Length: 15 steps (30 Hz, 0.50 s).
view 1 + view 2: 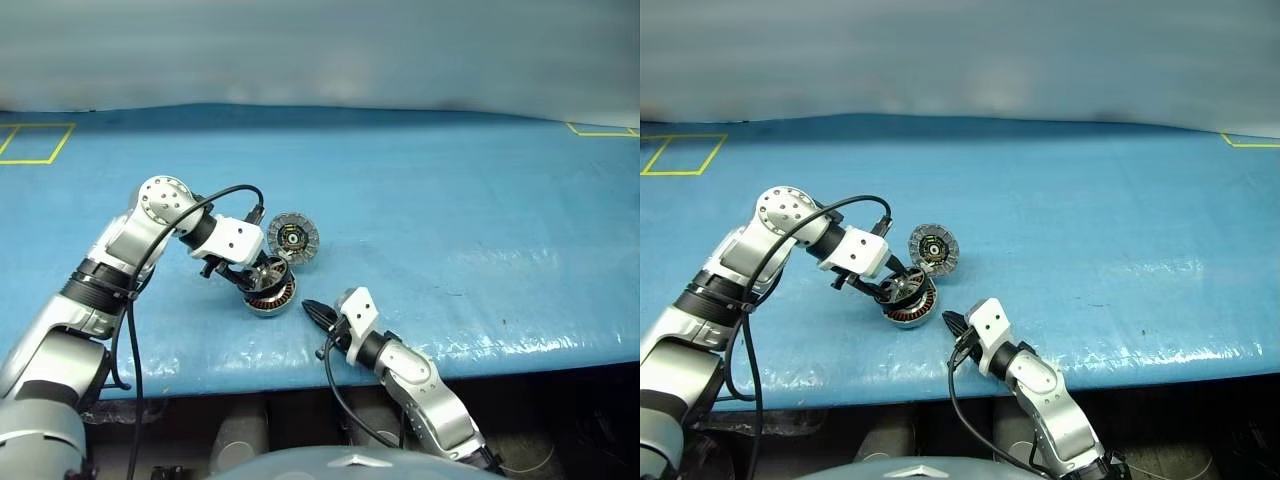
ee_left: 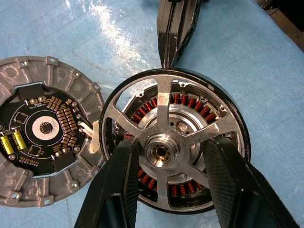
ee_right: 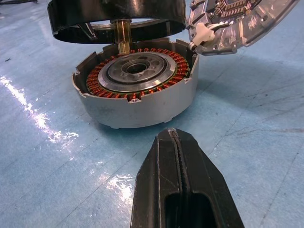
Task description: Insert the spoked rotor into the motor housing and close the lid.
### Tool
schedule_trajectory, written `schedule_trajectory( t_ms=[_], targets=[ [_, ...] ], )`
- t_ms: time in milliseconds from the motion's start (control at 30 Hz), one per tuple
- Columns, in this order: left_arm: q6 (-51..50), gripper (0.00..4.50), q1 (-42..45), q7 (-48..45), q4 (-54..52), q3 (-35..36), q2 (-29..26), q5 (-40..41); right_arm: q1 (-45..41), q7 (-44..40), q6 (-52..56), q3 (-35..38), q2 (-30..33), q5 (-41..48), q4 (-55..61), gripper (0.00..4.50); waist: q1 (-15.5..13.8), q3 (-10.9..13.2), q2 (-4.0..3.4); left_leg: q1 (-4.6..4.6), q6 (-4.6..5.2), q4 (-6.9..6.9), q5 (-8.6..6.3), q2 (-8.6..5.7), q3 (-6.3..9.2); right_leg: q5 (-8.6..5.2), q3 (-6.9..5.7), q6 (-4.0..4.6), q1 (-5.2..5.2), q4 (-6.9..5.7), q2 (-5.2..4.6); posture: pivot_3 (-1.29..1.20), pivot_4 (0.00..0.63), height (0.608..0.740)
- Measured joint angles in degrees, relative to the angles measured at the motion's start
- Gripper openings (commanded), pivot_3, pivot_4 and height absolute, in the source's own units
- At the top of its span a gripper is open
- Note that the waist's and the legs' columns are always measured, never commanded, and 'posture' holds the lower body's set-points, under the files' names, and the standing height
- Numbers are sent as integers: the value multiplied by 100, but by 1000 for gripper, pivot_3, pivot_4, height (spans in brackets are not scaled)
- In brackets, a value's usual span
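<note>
We hold the spoked rotor [image 2: 166, 152] tilted over the motor housing [image 3: 137, 99] on the blue table [image 1: 450, 220], its shaft just beside the centre hole, not yet seated. The lid [image 1: 293, 237] leans against the housing's far side. Off-centre, the shaft could jam on the windings. Our left gripper [image 2: 167, 175], angled down, clasps two spokes; the right gripper [image 3: 183, 185], closed and empty, waits nearby.

Matt grey metal motor housing [image 3: 142, 107] (glossy copper windings [image 3: 102, 83]).
</note>
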State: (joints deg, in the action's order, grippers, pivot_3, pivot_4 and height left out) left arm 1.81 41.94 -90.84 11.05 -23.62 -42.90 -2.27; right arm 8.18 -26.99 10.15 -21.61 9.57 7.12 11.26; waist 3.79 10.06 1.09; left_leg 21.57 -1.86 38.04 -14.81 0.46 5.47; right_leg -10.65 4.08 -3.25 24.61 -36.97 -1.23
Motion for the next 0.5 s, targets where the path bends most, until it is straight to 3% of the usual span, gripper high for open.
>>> schedule_trajectory(
  t_ms=[500],
  targets=[
    [145,1727,-107,318,106,-17,4,-172,4,69,6,-12,-27,-23,-8,0,2,0,0,-1,0,-1,0,2,0,0,0,0,0,0,1,0,150,740]
  ],
)
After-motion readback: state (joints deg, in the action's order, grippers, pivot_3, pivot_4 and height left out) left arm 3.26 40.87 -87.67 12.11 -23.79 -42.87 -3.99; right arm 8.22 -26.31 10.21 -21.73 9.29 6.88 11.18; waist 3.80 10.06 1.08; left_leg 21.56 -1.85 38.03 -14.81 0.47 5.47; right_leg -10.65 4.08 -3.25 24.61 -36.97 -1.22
